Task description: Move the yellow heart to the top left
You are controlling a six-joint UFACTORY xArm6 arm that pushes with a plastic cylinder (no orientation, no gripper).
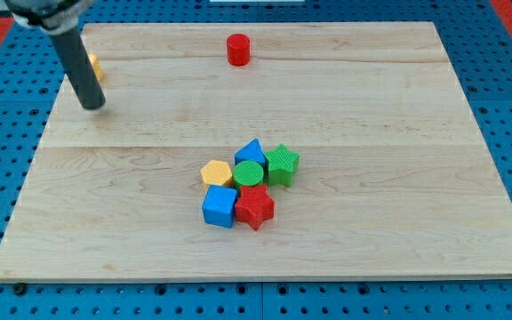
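The yellow heart (95, 66) lies near the board's top left and is mostly hidden behind my rod; only a small yellow edge shows. My tip (94, 104) rests on the board just below the heart, close to it; I cannot tell if they touch. A red cylinder (238, 49) stands at the view's top centre.
A tight cluster sits at the board's centre: a yellow hexagon (216, 172), a blue triangular block (251, 151), a green cylinder (249, 173), a green star (282, 164), a blue cube (220, 206) and a red star (254, 206). The wooden board (398, 107) lies on a blue pegboard.
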